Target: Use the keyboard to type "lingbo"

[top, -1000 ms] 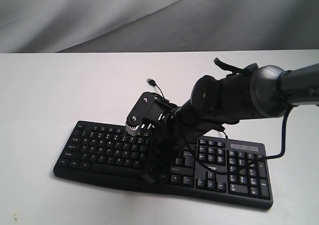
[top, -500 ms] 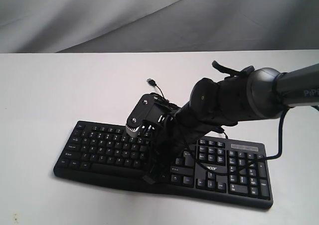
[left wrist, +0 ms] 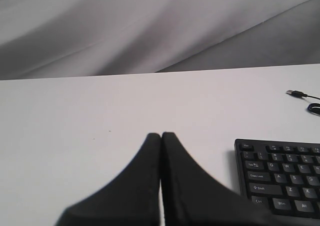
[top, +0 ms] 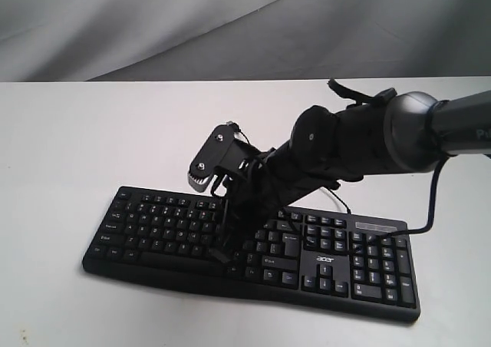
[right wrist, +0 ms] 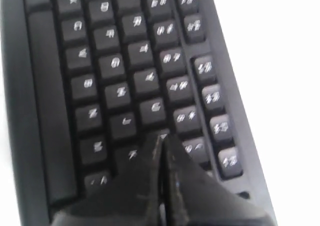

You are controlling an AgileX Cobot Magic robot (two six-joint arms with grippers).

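The black keyboard [top: 153, 226] lies on the white table, its number pad and white logo at the right end. My right arm reaches across it from the right. The right gripper [top: 222, 246] is shut and empty, its joined tips pointing down over the middle letter keys. In the right wrist view the keyboard [right wrist: 115, 61] fills the blurred frame and the shut right gripper [right wrist: 161, 136] hovers over the upper key rows; which key lies under it cannot be told. The left gripper [left wrist: 161, 134] is shut and empty, over bare table beside the keyboard [left wrist: 280, 172].
The keyboard's thin cable ends in a loose USB plug [left wrist: 296, 93] on the table behind it, also seen as a USB plug [top: 230, 124] behind the arm. A grey cloth backdrop [top: 230, 24] hangs behind the white table [top: 77, 147].
My right gripper has lifted and drawn back slightly from the keys, uncovering more keys near the enter block. The keyboard has not moved.
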